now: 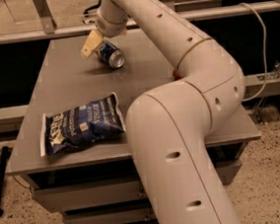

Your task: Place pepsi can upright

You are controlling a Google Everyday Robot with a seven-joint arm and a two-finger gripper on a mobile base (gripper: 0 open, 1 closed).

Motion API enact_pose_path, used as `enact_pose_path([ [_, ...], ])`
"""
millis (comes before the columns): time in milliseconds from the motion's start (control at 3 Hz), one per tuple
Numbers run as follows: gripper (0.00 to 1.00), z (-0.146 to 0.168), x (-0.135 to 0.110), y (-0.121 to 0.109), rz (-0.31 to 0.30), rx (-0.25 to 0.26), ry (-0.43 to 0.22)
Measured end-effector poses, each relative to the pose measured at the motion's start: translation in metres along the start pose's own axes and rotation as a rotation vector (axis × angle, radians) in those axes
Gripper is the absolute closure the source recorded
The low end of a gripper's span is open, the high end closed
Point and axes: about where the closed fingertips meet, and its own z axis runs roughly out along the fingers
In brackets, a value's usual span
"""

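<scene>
- Camera view: the hand (100, 47) is hovering over the far side of the bench (64, 91), open beside the pepsi can (112, 57), which is tilting, not upright.
- Doing it well is meaning gripping the can, rotating until the base is flat, lowering gently, then releasing.
- The can is looking dark blue, its silver end facing us.

Grey table (66, 89) with blue chip bag (82, 129), tilted pepsi can (111, 55), gripper (93, 43) alongside.

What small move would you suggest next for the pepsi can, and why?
Probably bring the fingers around the pepsi can before closing: the gripper, over the table's far end, is open beside it as it lies tilted, one silver end pointing sideways.
</scene>
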Motion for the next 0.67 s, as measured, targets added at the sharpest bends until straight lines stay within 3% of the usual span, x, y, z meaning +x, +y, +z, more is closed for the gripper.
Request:
enact_pose_path([
  [667, 0.00, 0.0110, -0.0061, 0.0092, -0.081, 0.080, 0.093],
])
